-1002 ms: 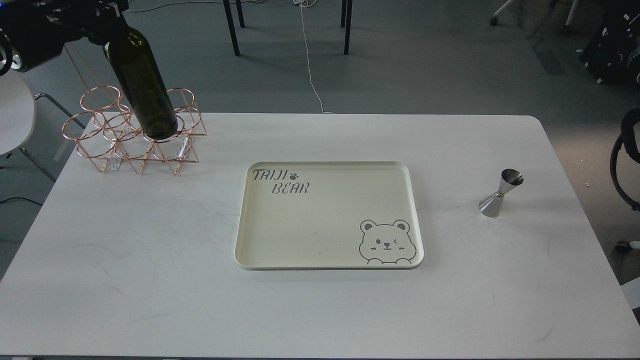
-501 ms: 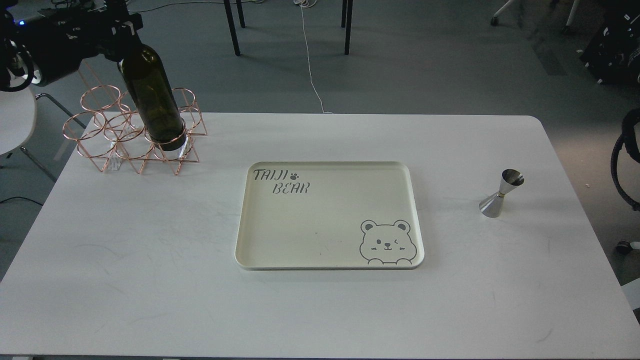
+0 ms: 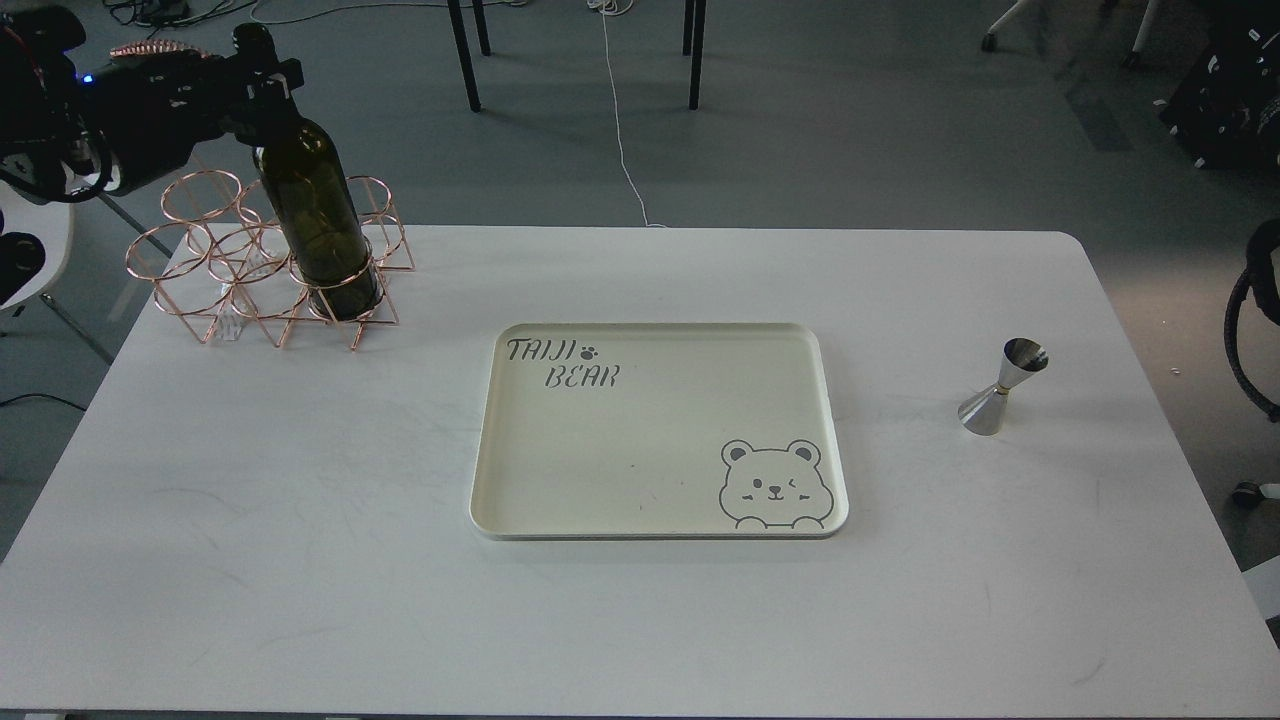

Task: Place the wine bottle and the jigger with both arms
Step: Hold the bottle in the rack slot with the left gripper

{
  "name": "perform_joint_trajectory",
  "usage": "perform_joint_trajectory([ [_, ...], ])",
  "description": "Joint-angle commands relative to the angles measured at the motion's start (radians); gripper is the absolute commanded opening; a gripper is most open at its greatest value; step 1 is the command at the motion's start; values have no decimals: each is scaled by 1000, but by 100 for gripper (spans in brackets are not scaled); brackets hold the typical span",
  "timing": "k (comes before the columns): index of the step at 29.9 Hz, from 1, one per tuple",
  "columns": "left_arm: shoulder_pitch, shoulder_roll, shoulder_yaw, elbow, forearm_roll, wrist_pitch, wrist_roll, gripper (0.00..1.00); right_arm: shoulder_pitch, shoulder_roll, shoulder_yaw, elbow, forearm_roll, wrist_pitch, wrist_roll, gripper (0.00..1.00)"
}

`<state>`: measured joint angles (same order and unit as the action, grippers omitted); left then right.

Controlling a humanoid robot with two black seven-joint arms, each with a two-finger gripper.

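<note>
A white table (image 3: 300,560) stands on a grey floor, with dark chair legs (image 3: 462,50) beyond its far edge. A cream bear-printed tray (image 3: 650,500) lies at its middle. Far left of the tray, the left gripper (image 3: 262,72) is clamped on the neck of the wine bottle (image 3: 315,225), whose base sits inside a ring of the copper wire rack (image 3: 215,290). Right of the tray, well apart, the jigger (image 3: 1000,388) stands upright. The right gripper is out of sight.
</note>
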<state>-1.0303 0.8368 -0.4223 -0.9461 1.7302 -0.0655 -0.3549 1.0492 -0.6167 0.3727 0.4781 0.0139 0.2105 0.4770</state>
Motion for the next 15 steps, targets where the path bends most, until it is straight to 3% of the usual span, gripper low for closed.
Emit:
perform_joint_trajectory([
  [1,1,-8,-1,24,0,0,-1,45,0,0,-2,2,0,1,-1,98],
  [3,1,-8,-1,33,-1,1,1,50,0,-1,-2,2,-2,1,-1,98],
  [11,7,-8,-1,38,-1,1,-3,52,0,-1,-2,5,0,3,-3,98],
  [14,9,-8,-1,38,-6,1,-3,68,0,-1,-2,5,-2,3,-3,98],
  [15,10,-8,-1,38,-14,1,-4,69,0,-1,-2,5,-2,3,-3,98],
])
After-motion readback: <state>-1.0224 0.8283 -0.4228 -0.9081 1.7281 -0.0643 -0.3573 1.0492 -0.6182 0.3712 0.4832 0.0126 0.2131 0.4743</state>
